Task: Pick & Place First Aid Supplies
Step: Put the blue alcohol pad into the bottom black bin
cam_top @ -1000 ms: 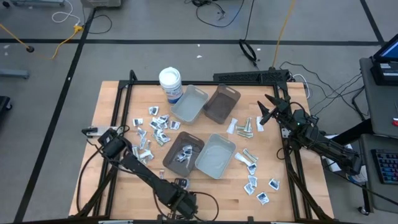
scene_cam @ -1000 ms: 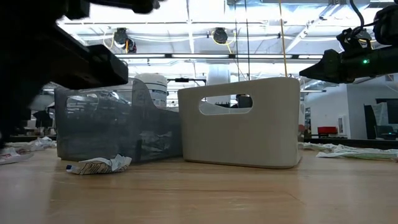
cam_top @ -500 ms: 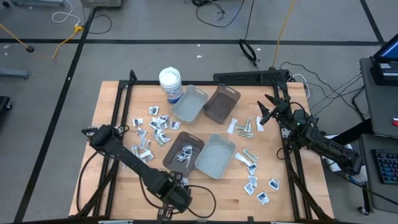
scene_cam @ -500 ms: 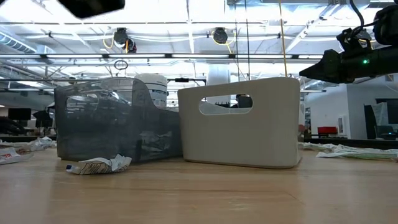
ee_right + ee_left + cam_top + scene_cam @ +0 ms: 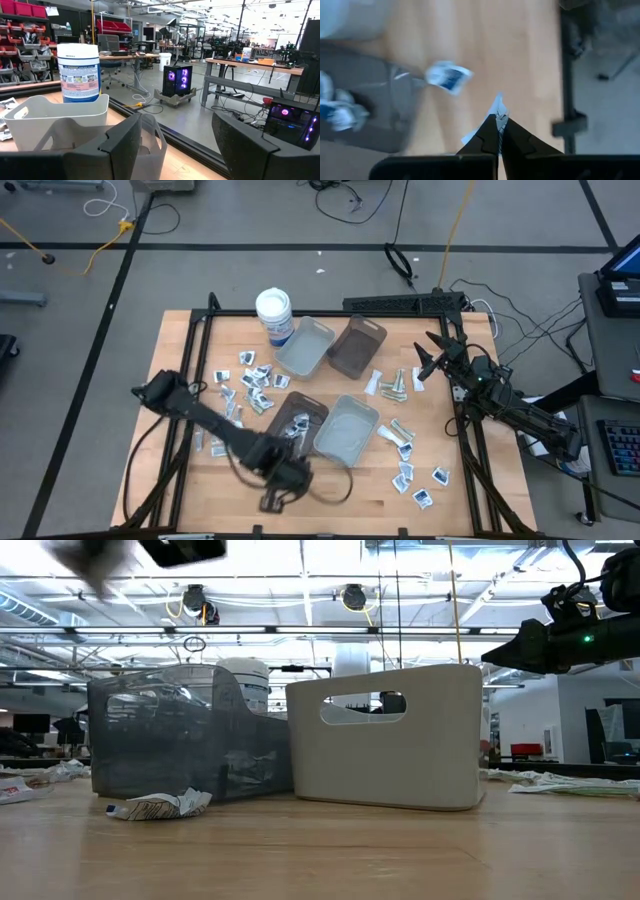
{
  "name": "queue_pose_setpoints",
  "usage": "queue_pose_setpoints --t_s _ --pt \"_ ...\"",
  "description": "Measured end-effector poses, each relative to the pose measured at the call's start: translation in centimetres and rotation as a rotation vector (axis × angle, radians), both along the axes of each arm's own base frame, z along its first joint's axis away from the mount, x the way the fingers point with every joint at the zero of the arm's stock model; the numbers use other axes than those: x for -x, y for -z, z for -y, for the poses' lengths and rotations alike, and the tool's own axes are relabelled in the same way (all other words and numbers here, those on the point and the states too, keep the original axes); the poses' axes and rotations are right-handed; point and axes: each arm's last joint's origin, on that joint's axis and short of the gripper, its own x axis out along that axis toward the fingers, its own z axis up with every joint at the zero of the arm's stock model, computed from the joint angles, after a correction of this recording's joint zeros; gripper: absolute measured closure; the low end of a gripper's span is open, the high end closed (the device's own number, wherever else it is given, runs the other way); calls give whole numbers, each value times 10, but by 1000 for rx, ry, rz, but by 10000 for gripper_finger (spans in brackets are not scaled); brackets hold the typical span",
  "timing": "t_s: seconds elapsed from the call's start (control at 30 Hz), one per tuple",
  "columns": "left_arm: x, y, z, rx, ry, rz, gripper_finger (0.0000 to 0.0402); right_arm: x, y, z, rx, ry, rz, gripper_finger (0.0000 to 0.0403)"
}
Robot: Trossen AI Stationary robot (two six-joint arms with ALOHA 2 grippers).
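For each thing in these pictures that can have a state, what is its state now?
Left tool: shut on a small white packet, above the table.
Right tool: open, empty, at the table's right edge.
Dark front tray: holds packets.
Grey front tray: looks empty.
White tub: upright, lid on.

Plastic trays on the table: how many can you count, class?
4. Pale grey tray and brown tray at the back; dark tray and pale grey tray nearer the front. None appears hidden.
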Motion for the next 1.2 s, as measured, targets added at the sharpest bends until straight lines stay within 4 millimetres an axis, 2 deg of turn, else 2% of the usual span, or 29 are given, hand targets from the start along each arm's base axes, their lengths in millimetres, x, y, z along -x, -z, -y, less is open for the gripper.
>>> queue_pose_setpoints --t_s 0.3,0.57,0.8,1.2 --pt "-18 2 -72 -45 -270 -136 396 0 0 0 0 0 0 165" --pt "-29 2 -112 -24 -365 -149 396 0 0 0 0 0 0 165" --pt "-31 6 -127 -69 -402 -134 397 0 0 0 0 0 0 165" --pt "-23 68 -131 -110 -430 -131 397 0 0 0 0 0 0 165"
